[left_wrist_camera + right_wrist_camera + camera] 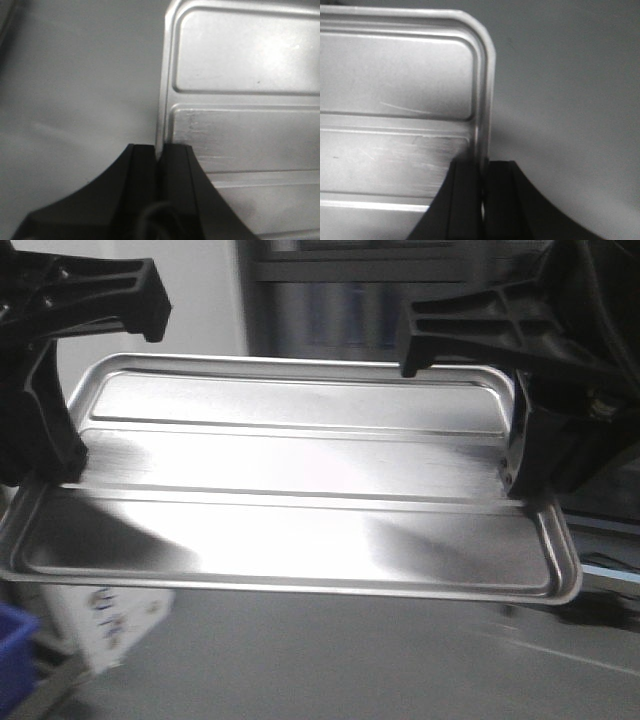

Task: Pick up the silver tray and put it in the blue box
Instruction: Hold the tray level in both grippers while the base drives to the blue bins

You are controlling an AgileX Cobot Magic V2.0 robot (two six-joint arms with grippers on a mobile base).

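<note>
between both grippers, the silver tray (300, 520) is held off the ground

at the tray's left short end, the left gripper (159, 152) is closed on the raised rim. the left wrist view shows its two black fingers (142, 165) drawn together with the thin metal edge pinched between them, one finger outside the rim and the other over the recessed panel. at the tray's right short end, the right gripper (482, 170) is clamped the same way, its fingers (467, 182) meeting on the rim near the middle of that end

the tray spans the gap from one gripper to the other with its open face towards the front camera. its far long rim sits higher in that view than its near long rim. two long ridges run along the recessed centre from end to end, and bright glare lies across the panel

below the tray's near rim, the grey surface (380, 660) passes underneath, and the tray looks clear of it. below the tray's near left corner stands a white carton (110, 625) with small markings too blurred to read. further down and left of that same corner, only a corner of the blue box (12, 655) shows at the frame edge, apart from the tray. behind the tray's far rim the background is dark and too soft to name
</note>
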